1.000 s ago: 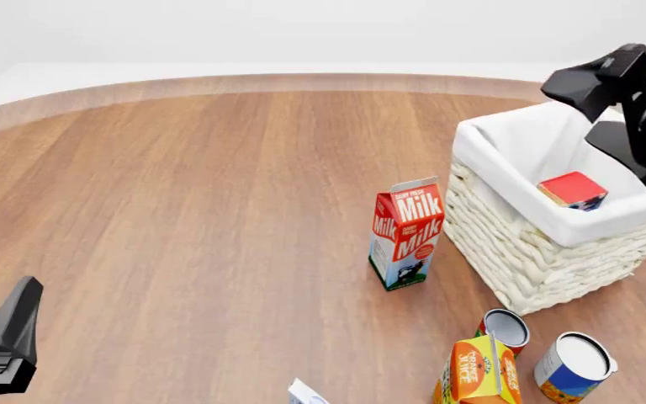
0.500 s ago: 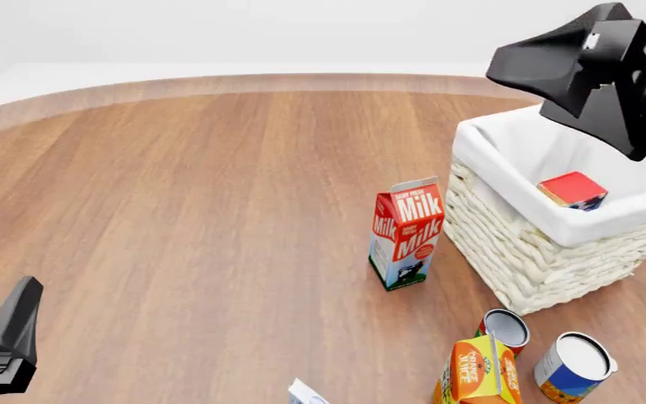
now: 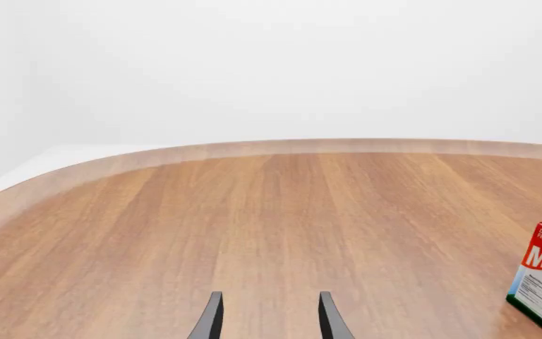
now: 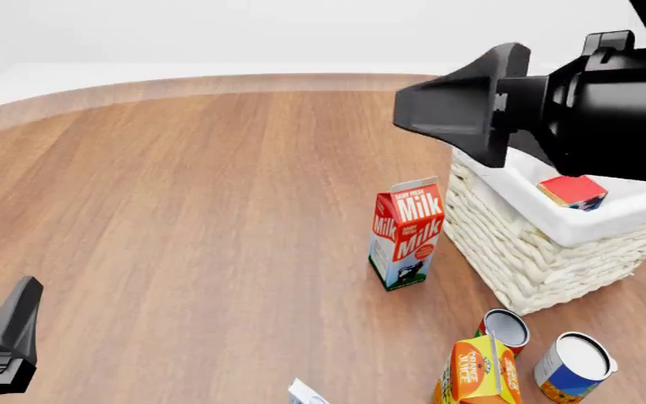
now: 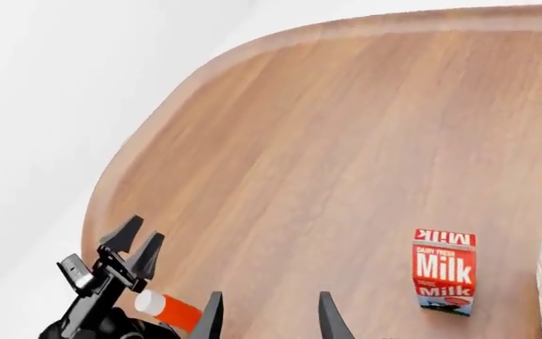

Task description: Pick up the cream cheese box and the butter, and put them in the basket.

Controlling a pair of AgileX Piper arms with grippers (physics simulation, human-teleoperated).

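butter (image 4: 574, 190) already sits in the basket (image 4: 548, 252), both sets of jaws spread and empty, so next up looks like grabbing the cream cheese box (image 4: 306, 393) at the worktop's near edge

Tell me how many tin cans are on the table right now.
2, both near the front edge right of the orange juice carton: a small can below the basket, and a white-topped blue can. Others may sit out of frame.

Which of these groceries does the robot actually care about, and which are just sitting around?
Part of the job:
butter, already in the basket
cream cheese box, only a corner showing

Just lying about:
milk carton
orange juice carton
two tin cans
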